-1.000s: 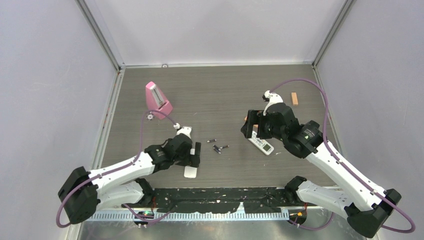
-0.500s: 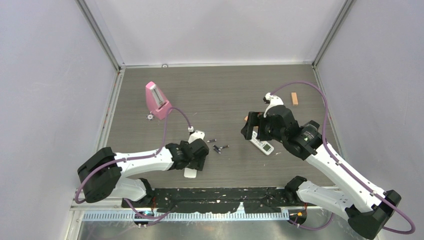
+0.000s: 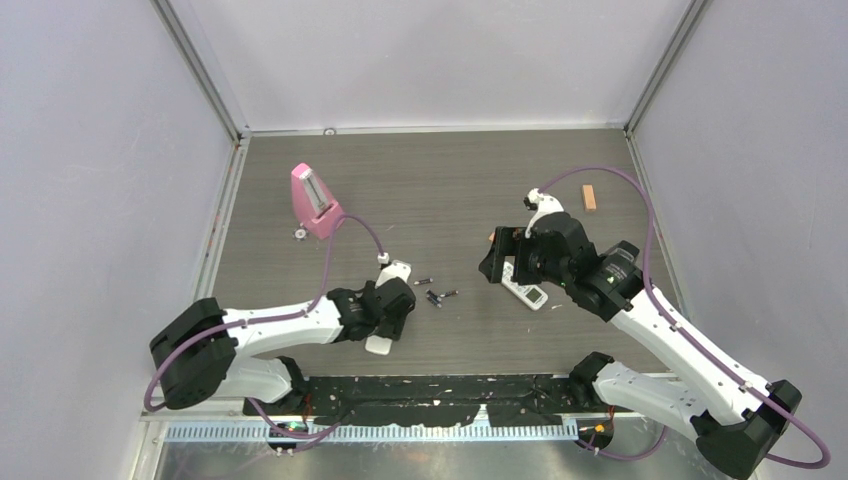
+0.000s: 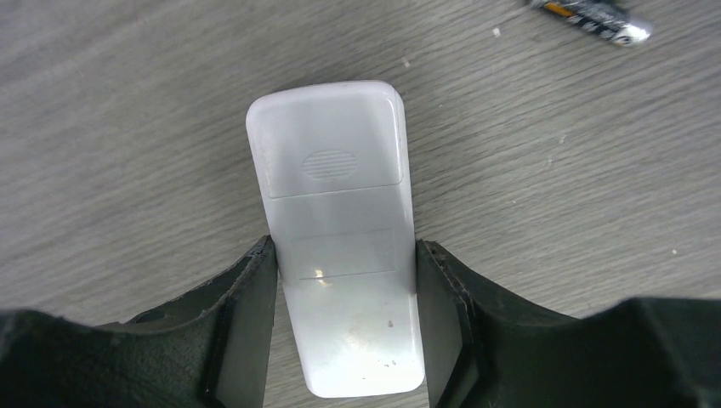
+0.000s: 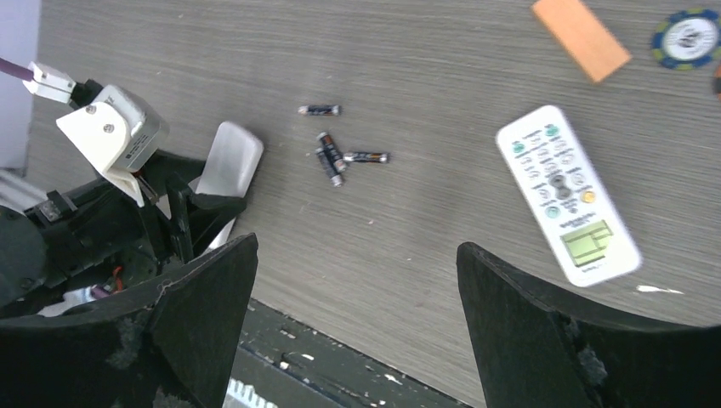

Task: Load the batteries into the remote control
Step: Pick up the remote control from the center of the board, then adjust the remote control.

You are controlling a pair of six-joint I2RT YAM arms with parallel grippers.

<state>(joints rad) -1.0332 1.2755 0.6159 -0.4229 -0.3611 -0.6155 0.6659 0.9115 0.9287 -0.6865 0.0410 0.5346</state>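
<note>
The remote control [image 4: 340,212] lies on the table with its plain white back up and its ribbed battery cover in place. My left gripper [image 4: 344,255] is shut on its long sides, both pads touching. From above, only the remote's near end [image 3: 380,345] shows below the left gripper [image 3: 393,318]. Four batteries [image 5: 332,157] lie loose to its right, one [image 5: 320,110] apart from the other three [image 3: 437,297]. One battery [image 4: 595,13] shows at the left wrist view's top edge. My right gripper [image 5: 357,246] hangs open above the table, near the wider remote [image 3: 524,288].
The wider remote with a display [image 5: 568,194] lies face up at the right. A pink metronome [image 3: 316,200] stands at the back left, an orange block [image 3: 590,197] at the back right. A blue coin-like disc [image 5: 687,36] lies near it. Black tape [image 3: 440,390] lines the near edge.
My left gripper has swung down over the remote control and closed its jaws onto the remote's sides. The right arm has shifted only slightly, still open.
</note>
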